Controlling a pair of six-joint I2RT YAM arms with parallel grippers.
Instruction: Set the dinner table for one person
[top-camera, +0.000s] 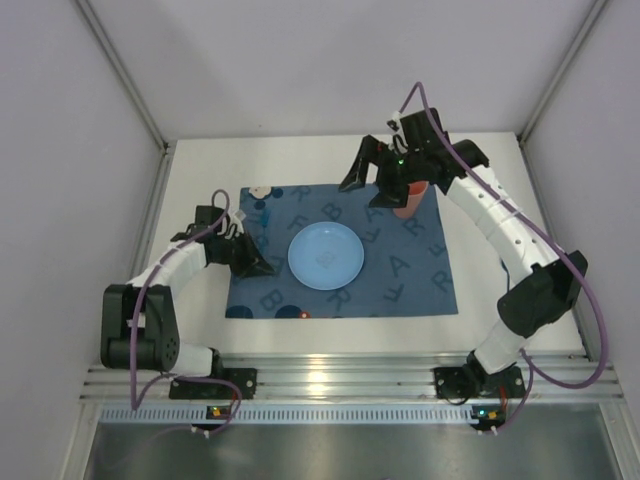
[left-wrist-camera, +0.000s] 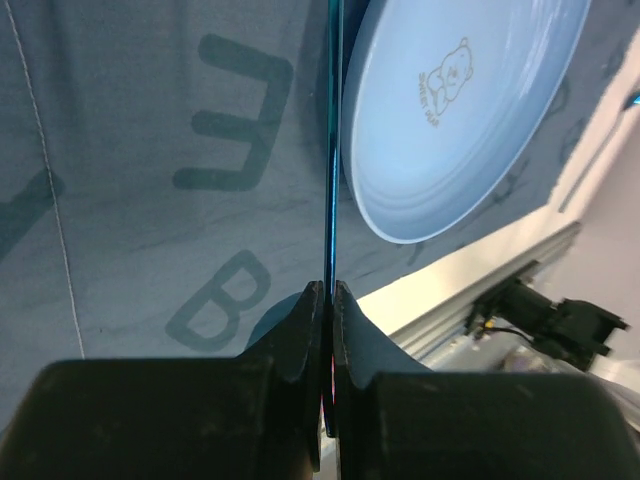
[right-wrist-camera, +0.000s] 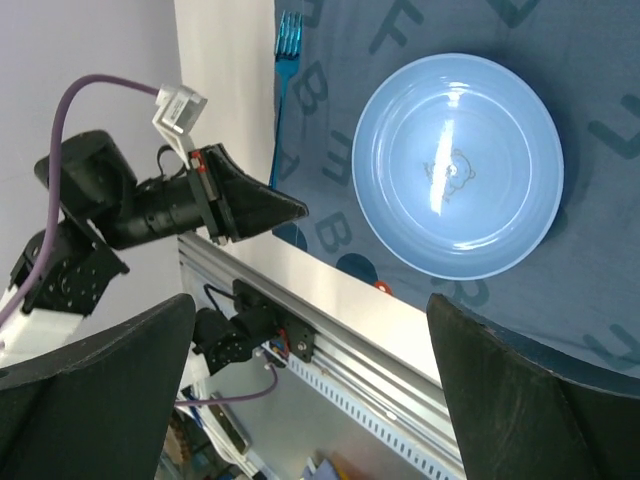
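Grey panel walls (top-camera: 300, 60) box in the dinner table (top-camera: 300, 160), a big plain white matte rectangle. A ribbed aluminium rail (top-camera: 330, 380) runs along its near edge, with both my arm bases bolted there.

Top view: a dark blue cloth mat (top-camera: 410, 285), rectangular and printed with letters (top-camera: 400, 265), lies flat mid-table. A round pale blue plate (top-camera: 326, 255), glossy, sits about centre of the mat. My left gripper (top-camera: 260, 265) is low over the mat's left part, just beside the plate; from up here I cannot tell its state. My right gripper (top-camera: 395, 185) hangs over the mat's far right corner, partly covering an orange-red cup (top-camera: 409, 205) standing there.

Left wrist view: jaws are pressed together on a thin blue knife (left-wrist-camera: 331, 150), seen edge-on as a straight line running away from the black fingers (left-wrist-camera: 290, 340). The mat fabric shows a fine weave and light creases, with B and E in a darker tone. The plate is to the right, with a raised rim and a small bear drawing (left-wrist-camera: 445, 80) mid-dish. White table edge and rail lie beyond.

Right wrist view: both broad black fingers (right-wrist-camera: 110, 390) stand wide apart at the frame bottom, jaws spread. I look down on the plate, with a light streak on its glaze. The fork runs along the mat's left strip near the white tabletop, tines pointing away from the left gripper.
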